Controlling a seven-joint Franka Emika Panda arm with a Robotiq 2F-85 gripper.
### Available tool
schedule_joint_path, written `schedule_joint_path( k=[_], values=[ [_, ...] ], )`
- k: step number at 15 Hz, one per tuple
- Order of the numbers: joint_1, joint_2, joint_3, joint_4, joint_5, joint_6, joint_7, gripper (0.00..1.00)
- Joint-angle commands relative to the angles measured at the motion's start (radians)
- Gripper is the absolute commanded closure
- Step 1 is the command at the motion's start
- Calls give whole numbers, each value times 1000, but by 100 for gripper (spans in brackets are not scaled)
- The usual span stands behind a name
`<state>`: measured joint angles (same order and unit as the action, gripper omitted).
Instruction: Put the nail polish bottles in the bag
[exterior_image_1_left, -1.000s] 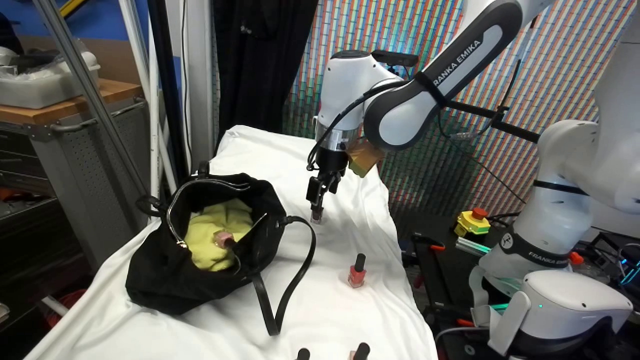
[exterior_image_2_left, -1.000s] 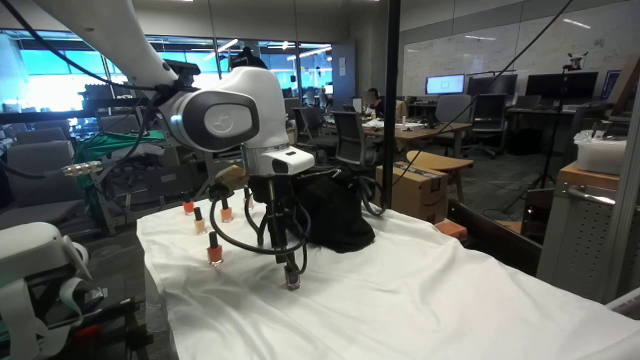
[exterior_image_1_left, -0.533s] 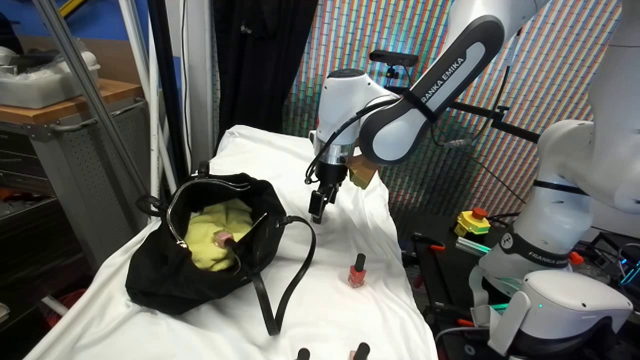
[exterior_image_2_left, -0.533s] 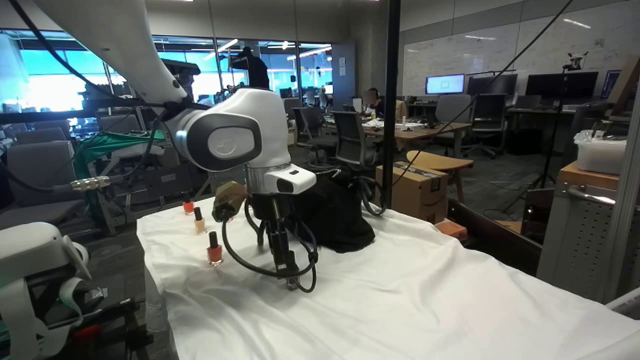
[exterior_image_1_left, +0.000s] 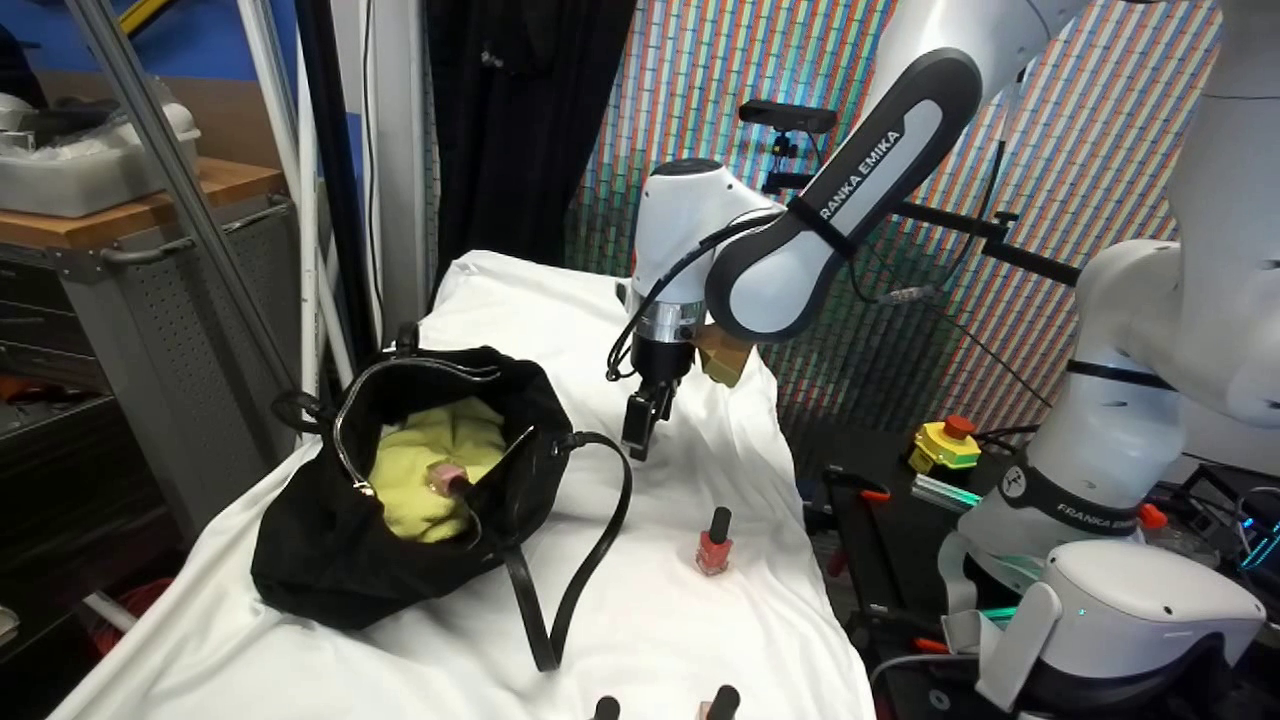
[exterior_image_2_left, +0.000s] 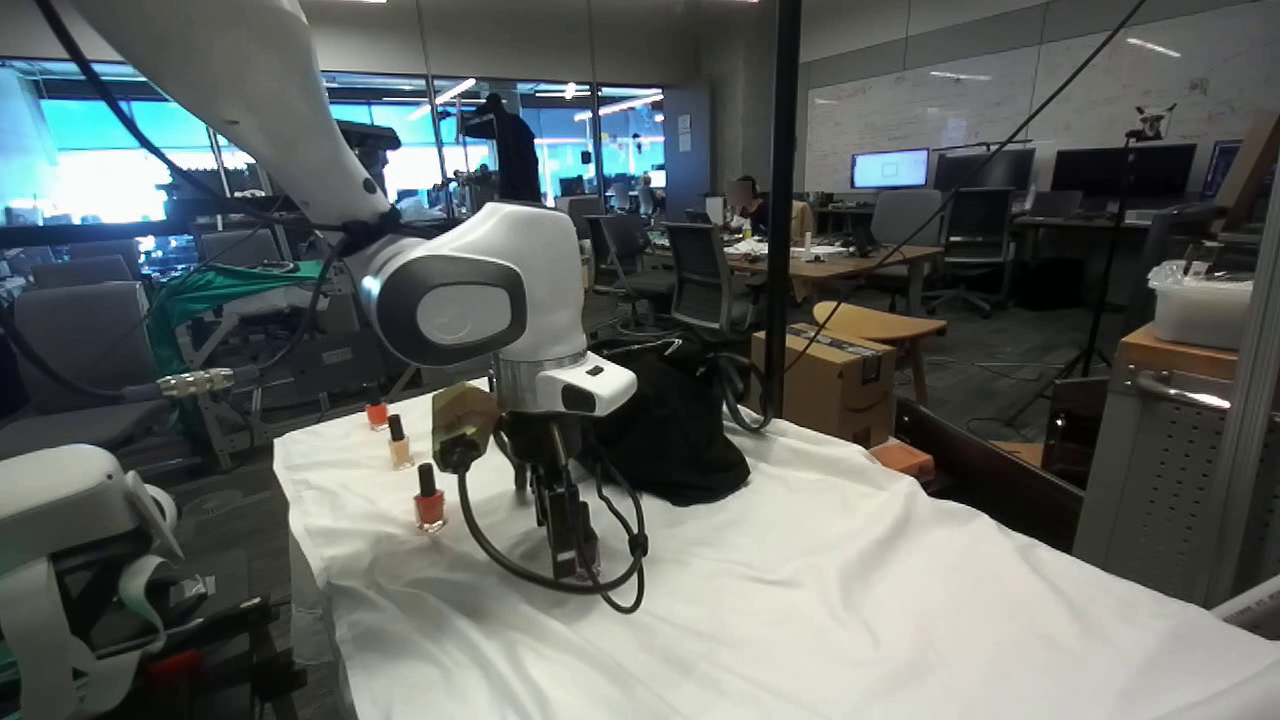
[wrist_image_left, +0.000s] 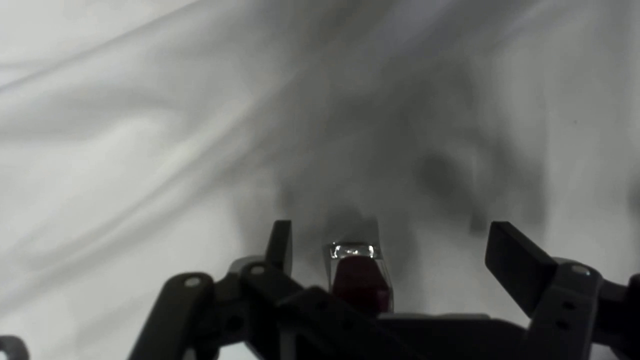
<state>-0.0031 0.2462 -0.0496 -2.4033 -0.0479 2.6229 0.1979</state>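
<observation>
Office-like robotics lab, robot arm (exterior_image_1_left: 745, 295), stop button (exterior_image_1_left: 959, 427), cart (exterior_image_1_left: 180, 360), whiteboard (exterior_image_2_left: 900, 125), desks (exterior_image_2_left: 830, 266), monitors (exterior_image_2_left: 1085, 178), office chairs (exterior_image_2_left: 705, 275), glass wall (exterior_image_2_left: 625, 140) behind

Rumpled white cloth (exterior_image_1_left: 540, 300) in all views. Grey cabinet (exterior_image_1_left: 190, 340) with wooden top, off-white bin (exterior_image_1_left: 90, 185) sitting on it. Black curtain (exterior_image_1_left: 510, 150) behind the cloth's far end. In an exterior view: cardboard box (exterior_image_2_left: 830, 385) beyond the cloth, office chairs (exterior_image_2_left: 700, 275), whiteboard (exterior_image_2_left: 900, 110) with a lit monitor (exterior_image_2_left: 890, 168) in front of it.

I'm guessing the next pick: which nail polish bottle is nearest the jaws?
The dark red bottle, showing between the open jaws in the wrist view. The pink bottle is inside the bag; the other visible bottles are farther off.
</observation>
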Motion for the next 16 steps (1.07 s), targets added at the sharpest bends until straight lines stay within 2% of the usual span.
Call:
schedule_joint_path(
  k=[1,12,16],
  values=[
    [-18,20,6,22,37,7,-61,0],
    [-18,-3,-6,40,20,5,-58,0],
    [-26,26,-1,70,35,-4,-74,0]
  ],
)
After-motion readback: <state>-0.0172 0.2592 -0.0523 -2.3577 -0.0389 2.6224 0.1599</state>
